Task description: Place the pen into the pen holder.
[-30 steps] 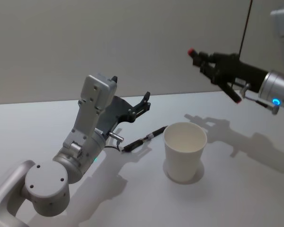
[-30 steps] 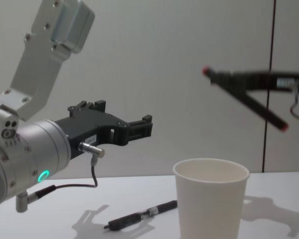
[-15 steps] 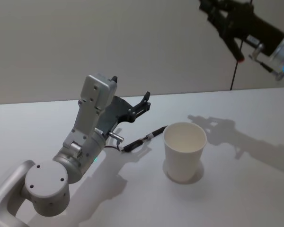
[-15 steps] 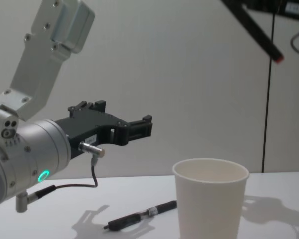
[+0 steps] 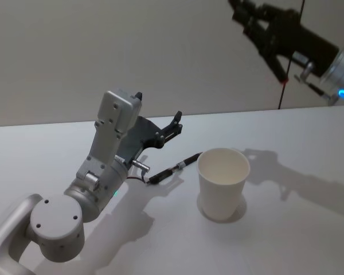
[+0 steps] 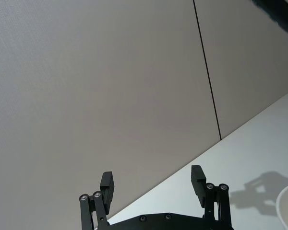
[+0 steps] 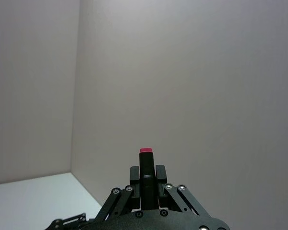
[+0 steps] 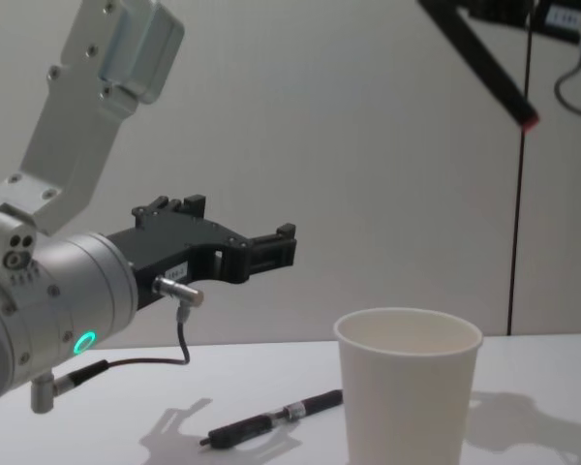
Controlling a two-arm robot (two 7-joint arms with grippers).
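Note:
The pen holder is a white paper cup (image 5: 222, 183) (image 8: 407, 387) standing upright and open at mid table. High above and right of it, my right gripper (image 5: 258, 34) (image 7: 145, 179) is shut on a black pen (image 5: 280, 67) (image 8: 494, 82) with a red tip, held slanted in the air. A second black pen (image 5: 171, 169) (image 8: 271, 421) lies flat on the table just left of the cup. My left gripper (image 5: 175, 123) (image 8: 271, 247) (image 6: 153, 184) hovers open above that lying pen, with nothing between its fingers.
The white table (image 5: 309, 240) ends at a plain grey wall with a thin dark vertical seam (image 8: 518, 242). My left arm's grey body (image 5: 97, 177) takes up the near left of the table. The right arm's shadow (image 5: 286, 172) falls right of the cup.
The right gripper has risen with the pen from above and right of the cup to higher up, then shifted slightly left. Its shadow has slid toward the cup. The left arm, cup and lying pen are unmoved.

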